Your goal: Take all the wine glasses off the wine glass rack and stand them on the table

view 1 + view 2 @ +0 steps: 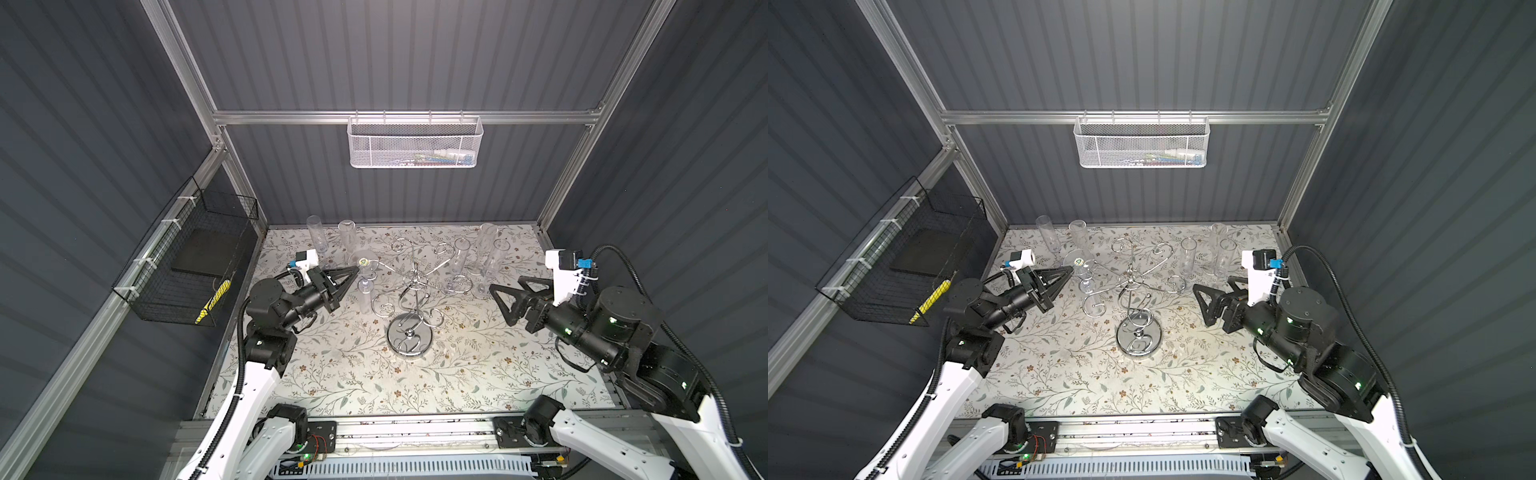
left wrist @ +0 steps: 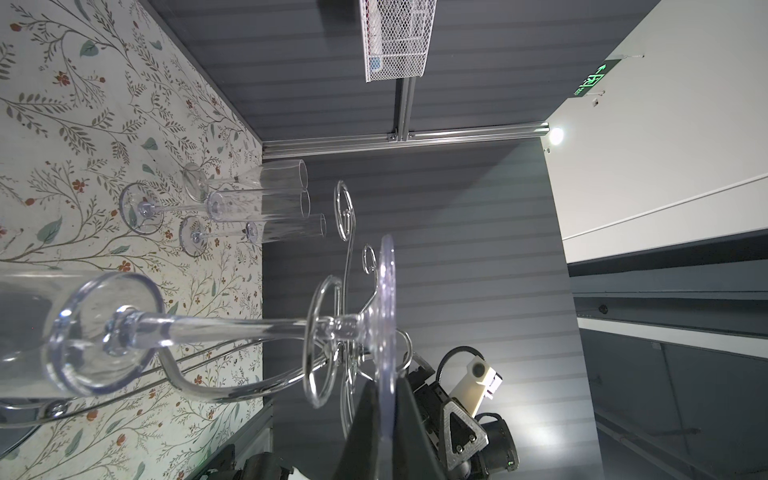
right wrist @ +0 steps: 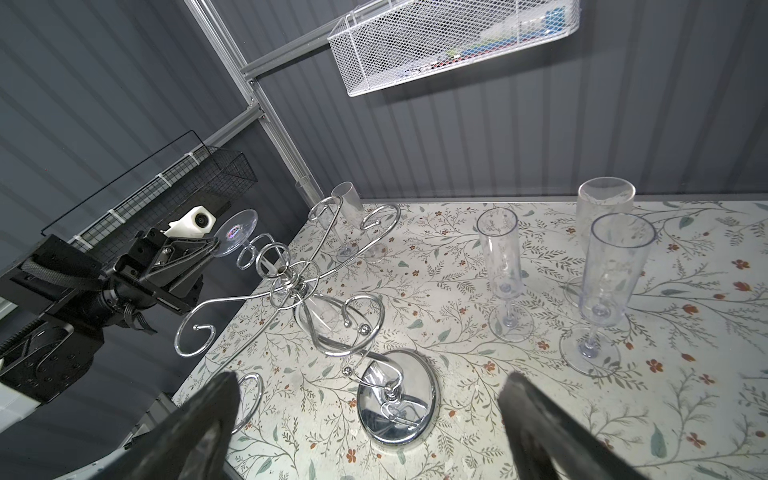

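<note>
Left claw [image 1: 356,270] pinches the glass [image 1: 365,286] by its foot from frame left, stem vertical in rack [image 1: 414,284] loop; right claw [image 1: 498,305] gapes empty.

A shiny chrome wire wine glass rack [image 1: 409,336] [image 1: 1139,338] [image 3: 399,411] stands upright near the middle of the floral surface [image 1: 353,374]. It has a round mirrored base, a central post and curled, spiral-ended arms. A clear flute-shaped wine glass [image 1: 365,286] [image 1: 1086,285] [image 2: 232,328] hangs upside down from the arm on the rack's far-left side. Its stem passes through the spiral loop and its round foot, which bears a small sticker, sits on top. The foot's rim is pinched by the left hand [image 1: 354,272] [image 1: 1070,272].
</note>
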### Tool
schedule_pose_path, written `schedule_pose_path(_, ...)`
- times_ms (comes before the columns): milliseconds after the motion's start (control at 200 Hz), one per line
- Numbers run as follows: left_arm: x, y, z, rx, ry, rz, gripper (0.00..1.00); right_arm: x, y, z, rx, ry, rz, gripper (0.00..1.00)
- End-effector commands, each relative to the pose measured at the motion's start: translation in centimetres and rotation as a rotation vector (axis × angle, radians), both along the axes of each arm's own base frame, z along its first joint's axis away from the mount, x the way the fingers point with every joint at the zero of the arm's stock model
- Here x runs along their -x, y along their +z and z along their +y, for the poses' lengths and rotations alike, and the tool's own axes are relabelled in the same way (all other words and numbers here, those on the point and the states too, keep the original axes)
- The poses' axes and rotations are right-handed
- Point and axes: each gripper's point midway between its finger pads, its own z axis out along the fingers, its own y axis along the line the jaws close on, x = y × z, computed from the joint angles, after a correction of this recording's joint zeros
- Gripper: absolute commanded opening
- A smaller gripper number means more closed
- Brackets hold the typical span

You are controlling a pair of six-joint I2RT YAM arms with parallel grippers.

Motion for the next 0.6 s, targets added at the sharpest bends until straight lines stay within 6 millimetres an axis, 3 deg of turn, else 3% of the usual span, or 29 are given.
schedule_pose_path(0,0.1,2.9,0.0,-0.003,0.007,-0.118,0.00,0.2,-0.2,-0.4,-0.005,-0.010,0.007,0.99)
schedule_pose_path(595,0.1,4.1,-1.2,0.001,-0.063,-0.133,0.00,0.0,0.1,0.2,-0.022,0.005,0.007,0.99)
